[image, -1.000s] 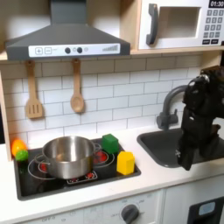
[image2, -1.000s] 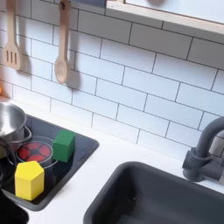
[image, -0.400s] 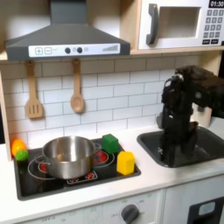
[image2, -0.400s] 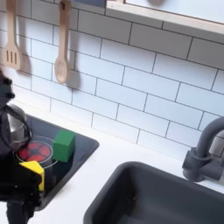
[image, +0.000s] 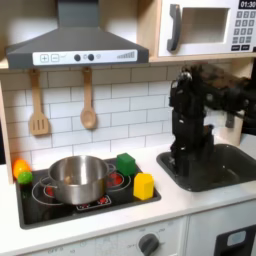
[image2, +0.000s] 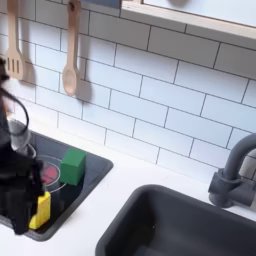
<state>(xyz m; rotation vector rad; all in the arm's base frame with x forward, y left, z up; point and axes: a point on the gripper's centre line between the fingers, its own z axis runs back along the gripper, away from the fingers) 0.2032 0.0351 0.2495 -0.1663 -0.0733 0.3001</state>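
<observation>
While the gripper hangs over the sink, it holds nothing that can be made out — blur hides whether its jaws are parted or closed. Nearest it, the yellow block sits untouched on the stove's front right corner, beside the green block and the pot — no grasp made yet.

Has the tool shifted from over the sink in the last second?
No. In the first exterior view the tool has moved left, still over the sink, toward the yellow block on the stove.
</observation>
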